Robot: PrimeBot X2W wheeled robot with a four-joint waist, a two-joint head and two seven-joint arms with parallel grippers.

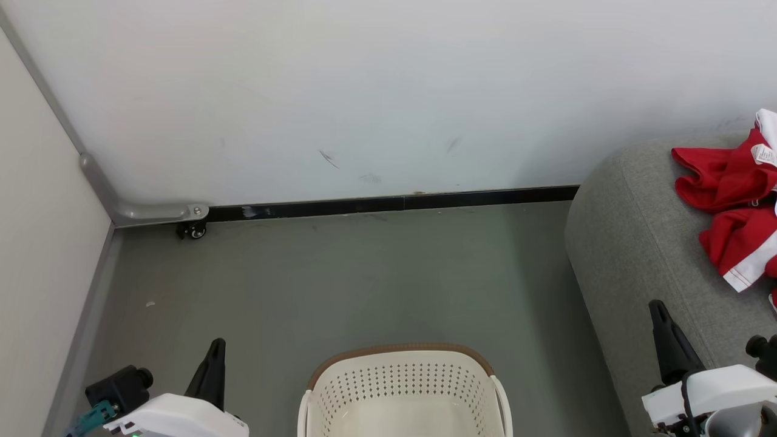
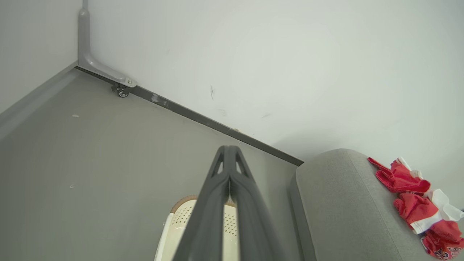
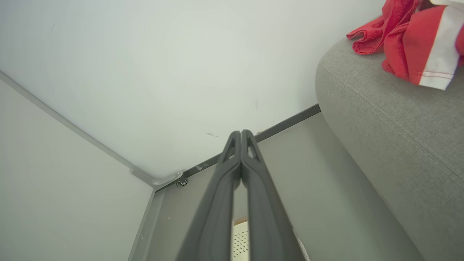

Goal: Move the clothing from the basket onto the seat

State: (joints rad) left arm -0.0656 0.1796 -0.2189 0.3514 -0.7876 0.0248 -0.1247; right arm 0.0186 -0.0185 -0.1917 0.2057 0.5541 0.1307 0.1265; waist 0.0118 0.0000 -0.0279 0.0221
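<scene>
Red clothing (image 1: pixel 737 206) with white trim in a crumpled heap on top of the seat (image 1: pixel 631 255), toward the wall end; seemingly two pieces, touching. Nothing draped over the seat's edge. Basket (image 1: pixel 403 388) on the grey floor (image 1: pixel 364 273), near the seat's rounded end but apart from it; no red in the part of its inside that shows, the near portion cut off below. Left hand (image 1: pixel 217 347) low on the basket's other side, fingers pressed together, holding nothing. Right hand (image 1: pixel 658 309) at the seat's front, likewise pinched closed on nothing. Judged complete, or nearly: at most a check of the basket's hidden part left.
</scene>
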